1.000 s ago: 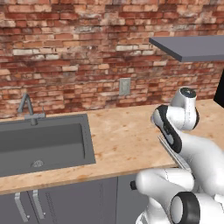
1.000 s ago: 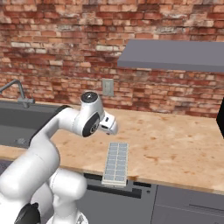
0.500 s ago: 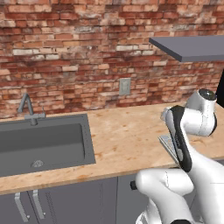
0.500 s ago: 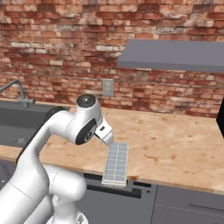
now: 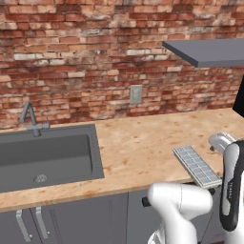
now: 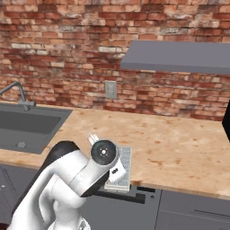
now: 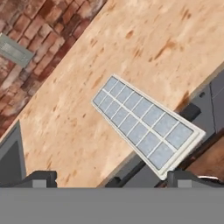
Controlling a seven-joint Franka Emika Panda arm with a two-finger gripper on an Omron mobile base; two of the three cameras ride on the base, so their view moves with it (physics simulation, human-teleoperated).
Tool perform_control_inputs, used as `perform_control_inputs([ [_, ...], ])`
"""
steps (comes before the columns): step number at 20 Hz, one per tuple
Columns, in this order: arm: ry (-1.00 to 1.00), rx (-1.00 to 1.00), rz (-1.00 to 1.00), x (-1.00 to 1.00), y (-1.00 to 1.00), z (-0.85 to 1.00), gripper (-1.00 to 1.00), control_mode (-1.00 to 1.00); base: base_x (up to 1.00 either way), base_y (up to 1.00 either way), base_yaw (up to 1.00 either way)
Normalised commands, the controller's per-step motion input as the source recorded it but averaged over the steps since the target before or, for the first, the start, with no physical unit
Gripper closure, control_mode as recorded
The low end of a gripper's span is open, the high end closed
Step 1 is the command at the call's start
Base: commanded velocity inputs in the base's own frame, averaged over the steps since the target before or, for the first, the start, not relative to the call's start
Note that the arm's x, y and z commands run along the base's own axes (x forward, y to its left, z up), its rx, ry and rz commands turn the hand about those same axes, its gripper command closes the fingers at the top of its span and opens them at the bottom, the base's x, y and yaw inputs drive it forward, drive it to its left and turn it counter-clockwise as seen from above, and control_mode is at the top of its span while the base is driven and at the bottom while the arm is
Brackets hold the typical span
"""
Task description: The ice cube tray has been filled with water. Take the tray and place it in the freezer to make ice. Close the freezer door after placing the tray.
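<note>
hand view: gridded pale ice cube tray (image 7: 144, 124) on speckled wooden counter (image 7: 144, 52).

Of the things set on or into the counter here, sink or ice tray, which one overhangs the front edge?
The ice tray: its near end juts past the counter front edge, while the sink sits sunk within the top, far to the left.

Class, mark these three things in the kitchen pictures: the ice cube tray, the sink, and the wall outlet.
ice cube tray (image 7: 142, 124): hand view, middle cells of its grid.
sink (image 5: 45, 155): left base view, bare basin floor.
wall outlet (image 6: 110, 90): right base view, centre of its cover plate.
</note>
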Motion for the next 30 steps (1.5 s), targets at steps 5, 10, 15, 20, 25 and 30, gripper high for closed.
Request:
perform_control_inputs([
  [5, -0.07, 0.06, -0.06, -0.71, -0.25, 0.00, -1.00, -1.00, 0.00, 0.00, 0.00],
  [10, -0.02, 0.05, -0.07, -0.50, -0.22, 0.00, -1.00, -1.00, 0.00, 0.00, 0.00],
  [15, -0.01, 0.16, -0.03, -0.51, -0.23, -0.09, -1.00, -1.00, 0.00, 0.00, 0.00],
  [20, -0.01, 0.10, -0.04, -0.03, -0.01, -0.50, -1.00, -1.00, 0.00, 0.00, 0.00],
  [25, 0.00, 0.17, 0.00, 0.19, 0.00, -0.43, -1.00, -1.00, 0.00, 0.00, 0.00],
  [30, 0.00, 0.20, 0.00, 0.32, 0.00, -0.31, -1.00, -1.00, 0.00, 0.00, 0.00],
])
